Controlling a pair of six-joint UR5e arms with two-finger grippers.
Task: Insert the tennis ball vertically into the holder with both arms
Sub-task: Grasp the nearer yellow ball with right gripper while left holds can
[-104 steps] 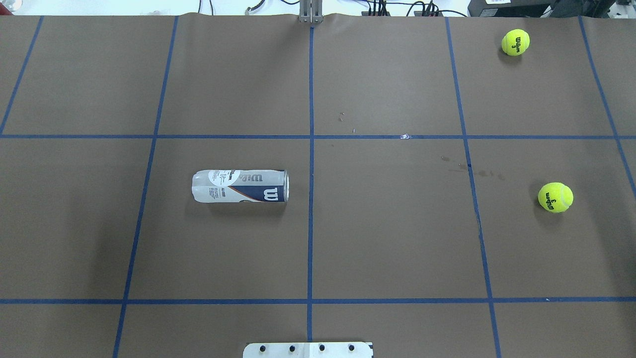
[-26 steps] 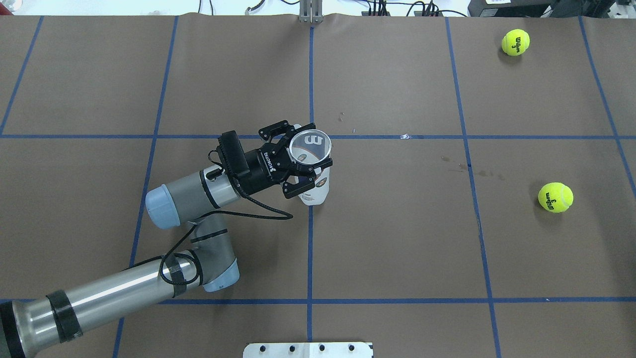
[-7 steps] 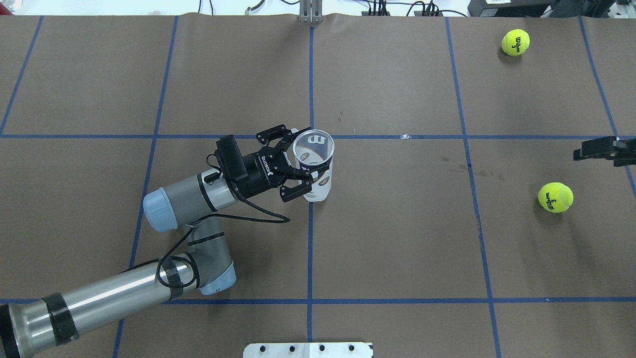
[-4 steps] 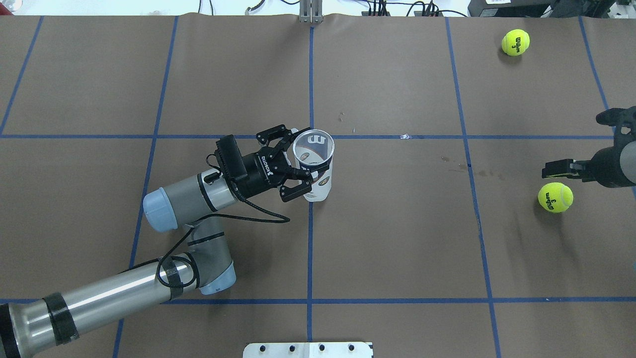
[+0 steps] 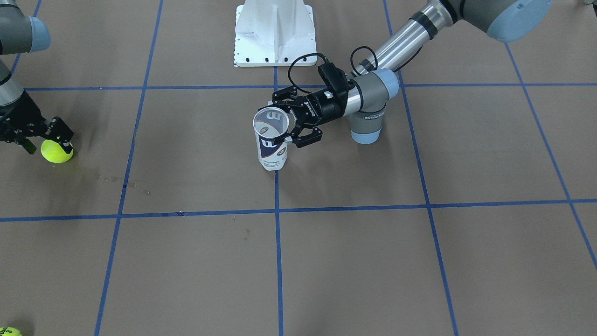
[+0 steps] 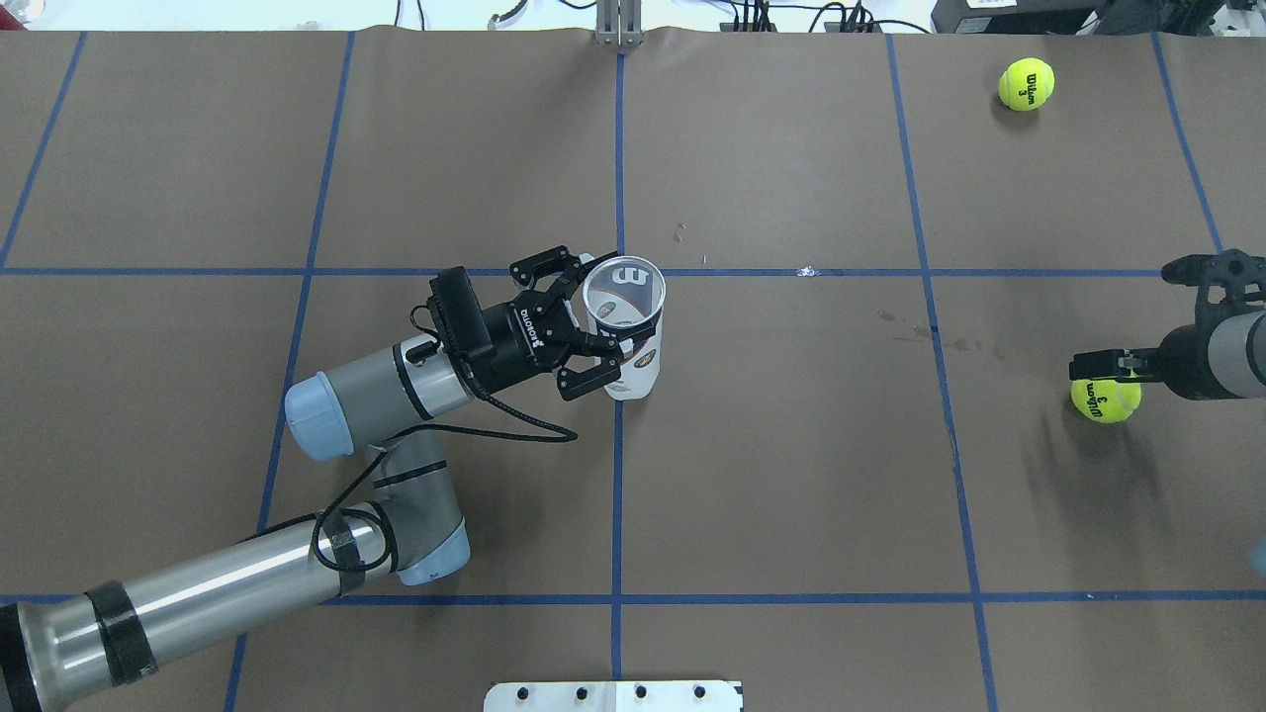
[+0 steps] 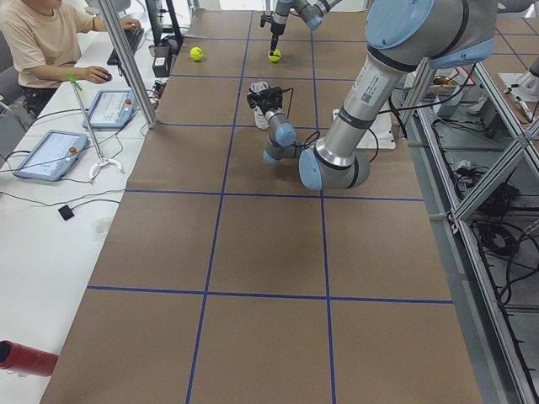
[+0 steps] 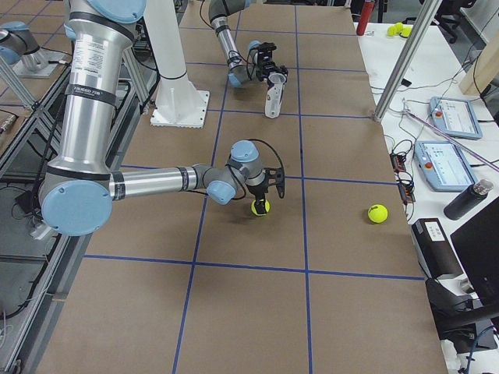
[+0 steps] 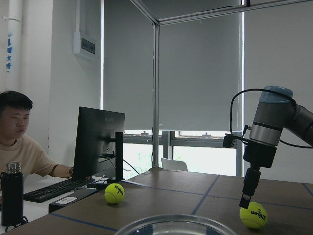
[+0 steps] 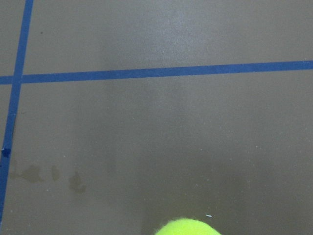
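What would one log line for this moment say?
left gripper: shut on holder, upright just above table | right gripper: open, over tennis ball | holder: empty

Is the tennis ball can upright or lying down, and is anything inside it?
Upright and empty: the can is mouth up, gripped by the left pincer, and no ball shows through its open top.

Clear navy-labelled holder (image 6: 638, 366) upright, yellow tennis ball (image 6: 1105, 400) well apart

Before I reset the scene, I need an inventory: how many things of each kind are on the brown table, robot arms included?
Tennis balls: 2
Ball can: 1
Robot arms: 2
White base: 1
Total: 6
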